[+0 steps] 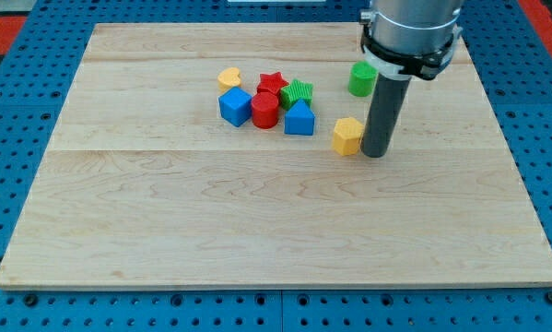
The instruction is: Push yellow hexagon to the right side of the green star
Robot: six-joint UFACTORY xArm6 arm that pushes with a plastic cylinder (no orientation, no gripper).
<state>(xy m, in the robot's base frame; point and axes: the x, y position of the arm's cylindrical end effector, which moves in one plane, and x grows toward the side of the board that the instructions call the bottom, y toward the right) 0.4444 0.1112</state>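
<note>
So, wooden board point(257, 221) on a blue pegboard point(17, 37), one camera view. No hand or jaws on this arm, just a straight dark rod point(383, 111), so nothing spread, pressed or pinching. My tip point(375, 154) sits on the board just to the view's right of the yellow hexagon point(347, 136), touching or nearly touching it; cannot tell which.

Yellow hexagon lies right of the cluster and a bit lower than the green star point(298, 92), with a small gap to the blue triangular block point(299, 119) on its left. Green star sits at the cluster's upper right, touching the red star point(273, 84) on its left and just above the blue triangular block. Red cylinder point(264, 110) is in the middle, tight against the blue cube point(235, 106) on its left. Yellow heart-like block point(229, 77) at the cluster's upper left, just above the blue cube. Green cylinder point(362, 78) stands apart, up near the rod's housing, right of the green star.

Room: lower half of the board is bare wood to the bottom edge. Left third is bare too. Right of my tip, open wood runs to the right edge. Cluster is nearer the top edge than the bottom. Gap between green star and green cylinder is open.
</note>
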